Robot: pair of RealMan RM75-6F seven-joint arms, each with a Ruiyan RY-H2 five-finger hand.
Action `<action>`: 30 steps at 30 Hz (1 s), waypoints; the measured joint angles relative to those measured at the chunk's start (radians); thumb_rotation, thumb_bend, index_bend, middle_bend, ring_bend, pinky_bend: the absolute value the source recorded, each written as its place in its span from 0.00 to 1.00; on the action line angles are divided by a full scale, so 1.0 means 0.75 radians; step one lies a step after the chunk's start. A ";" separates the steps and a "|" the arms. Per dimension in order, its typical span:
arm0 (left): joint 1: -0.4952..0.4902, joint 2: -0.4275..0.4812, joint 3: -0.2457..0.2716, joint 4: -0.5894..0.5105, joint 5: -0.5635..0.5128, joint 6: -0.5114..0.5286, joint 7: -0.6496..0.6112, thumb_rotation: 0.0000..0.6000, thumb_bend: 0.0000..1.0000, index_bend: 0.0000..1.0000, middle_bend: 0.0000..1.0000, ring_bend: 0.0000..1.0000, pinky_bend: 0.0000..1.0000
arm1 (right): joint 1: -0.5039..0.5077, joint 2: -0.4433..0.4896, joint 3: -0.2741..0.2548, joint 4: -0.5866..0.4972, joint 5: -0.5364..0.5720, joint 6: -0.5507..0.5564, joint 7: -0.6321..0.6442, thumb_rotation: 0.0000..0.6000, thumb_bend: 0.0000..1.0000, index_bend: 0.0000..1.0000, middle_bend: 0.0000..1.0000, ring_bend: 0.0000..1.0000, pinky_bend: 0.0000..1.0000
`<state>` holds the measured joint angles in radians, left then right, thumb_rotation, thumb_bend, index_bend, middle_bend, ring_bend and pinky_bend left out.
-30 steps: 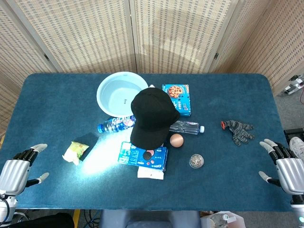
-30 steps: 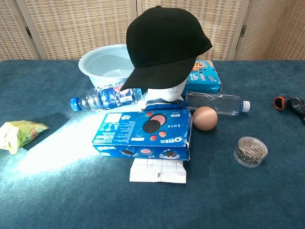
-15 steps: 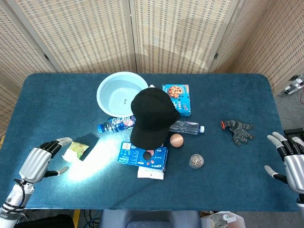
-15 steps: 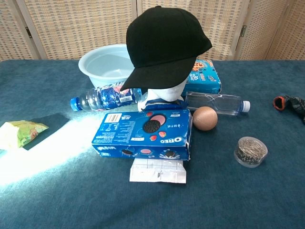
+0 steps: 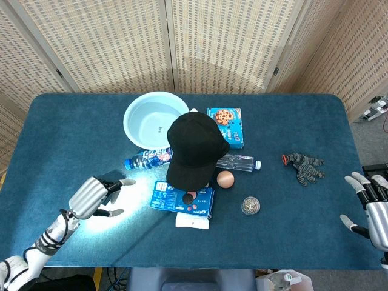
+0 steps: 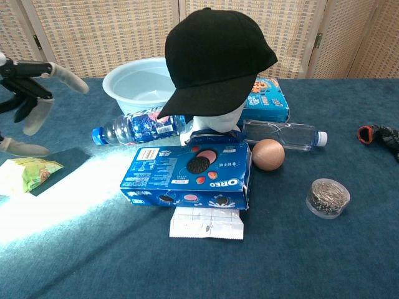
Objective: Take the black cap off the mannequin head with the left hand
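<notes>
The black cap (image 5: pixel 193 150) (image 6: pixel 216 57) sits on the white mannequin head (image 6: pixel 215 124) at the middle of the table, brim toward the front left. My left hand (image 5: pixel 94 197) (image 6: pixel 28 103) hovers open to the left of it, fingers spread and pointing at the cap, holding nothing. A gap of bare table separates it from the cap. My right hand (image 5: pixel 374 205) is open at the table's right edge, far from the cap, and shows only in the head view.
In front of the mannequin head lies an Oreo box (image 6: pixel 187 174) over a white packet (image 6: pixel 206 224). A water bottle (image 6: pixel 138 128), light blue basin (image 5: pixel 154 116), green snack bag (image 6: pixel 26 174), egg (image 6: pixel 268 154), clear bottle (image 6: pixel 283 134), cookie box (image 5: pixel 226 126), clip tub (image 6: pixel 328 197) and glove (image 5: pixel 304 166) surround it.
My left hand has moved up and to the right from the table's front left corner toward the cap, and now covers the snack bag in the head view. The right hand drew back slightly.
</notes>
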<state>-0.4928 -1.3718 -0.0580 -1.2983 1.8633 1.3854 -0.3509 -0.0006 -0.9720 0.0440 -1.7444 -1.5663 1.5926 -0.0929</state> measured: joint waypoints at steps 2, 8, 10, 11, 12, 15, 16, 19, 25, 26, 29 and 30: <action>-0.025 -0.055 -0.008 0.038 -0.007 -0.005 -0.007 1.00 0.08 0.27 0.84 0.82 0.98 | -0.004 0.001 -0.001 -0.001 0.001 0.003 -0.002 1.00 0.07 0.18 0.16 0.15 0.28; -0.073 -0.211 -0.044 0.136 -0.061 -0.002 0.003 1.00 0.08 0.30 0.88 0.85 1.00 | -0.013 0.004 -0.003 -0.005 0.004 0.007 -0.007 1.00 0.07 0.18 0.16 0.15 0.28; -0.092 -0.260 -0.054 0.174 -0.079 -0.003 0.010 1.00 0.08 0.30 0.88 0.86 1.00 | -0.016 0.005 -0.003 -0.006 0.005 0.012 -0.008 1.00 0.07 0.18 0.16 0.15 0.28; -0.100 -0.280 -0.058 0.190 -0.087 -0.003 0.013 1.00 0.08 0.30 0.89 0.86 1.00 | -0.020 0.007 -0.003 -0.008 0.006 0.016 -0.009 1.00 0.07 0.18 0.16 0.15 0.28; -0.107 -0.299 -0.061 0.206 -0.093 -0.002 0.014 1.00 0.08 0.30 0.89 0.86 1.00 | -0.023 0.009 -0.004 -0.009 0.007 0.019 -0.010 1.00 0.07 0.18 0.16 0.15 0.28; -0.132 -0.356 -0.070 0.255 -0.109 0.003 0.009 1.00 0.08 0.30 0.89 0.86 1.00 | -0.035 0.017 -0.006 -0.014 0.011 0.028 -0.012 1.00 0.07 0.18 0.16 0.15 0.28; -0.141 -0.376 -0.072 0.275 -0.114 0.006 0.005 1.00 0.08 0.30 0.89 0.86 1.00 | -0.038 0.019 -0.007 -0.016 0.012 0.031 -0.013 1.00 0.07 0.18 0.16 0.15 0.28; -0.162 -0.424 -0.074 0.326 -0.125 0.013 -0.012 1.00 0.08 0.31 0.89 0.86 1.00 | -0.046 0.024 -0.008 -0.020 0.014 0.038 -0.015 1.00 0.07 0.18 0.16 0.15 0.28; -0.200 -0.508 -0.082 0.424 -0.151 0.023 -0.037 1.00 0.08 0.33 0.90 0.87 1.00 | -0.052 0.027 -0.008 -0.023 0.016 0.039 -0.015 1.00 0.07 0.18 0.16 0.15 0.28; -0.206 -0.521 -0.083 0.441 -0.155 0.024 -0.043 1.00 0.08 0.33 0.91 0.87 1.00 | -0.052 0.027 -0.008 -0.024 0.015 0.039 -0.015 1.00 0.07 0.18 0.16 0.15 0.28; -0.226 -0.562 -0.088 0.499 -0.166 0.030 -0.066 1.00 0.08 0.34 0.91 0.88 1.00 | -0.055 0.029 -0.007 -0.025 0.016 0.041 -0.016 1.00 0.07 0.18 0.16 0.15 0.28; -0.232 -0.575 -0.090 0.516 -0.170 0.032 -0.071 1.00 0.08 0.35 0.91 0.88 1.00 | -0.057 0.029 -0.007 -0.025 0.018 0.041 -0.016 1.00 0.07 0.18 0.16 0.15 0.28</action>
<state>-0.6667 -1.8030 -0.1253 -0.9114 1.7360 1.4096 -0.4042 -0.0430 -0.9500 0.0388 -1.7634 -1.5530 1.6236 -0.1046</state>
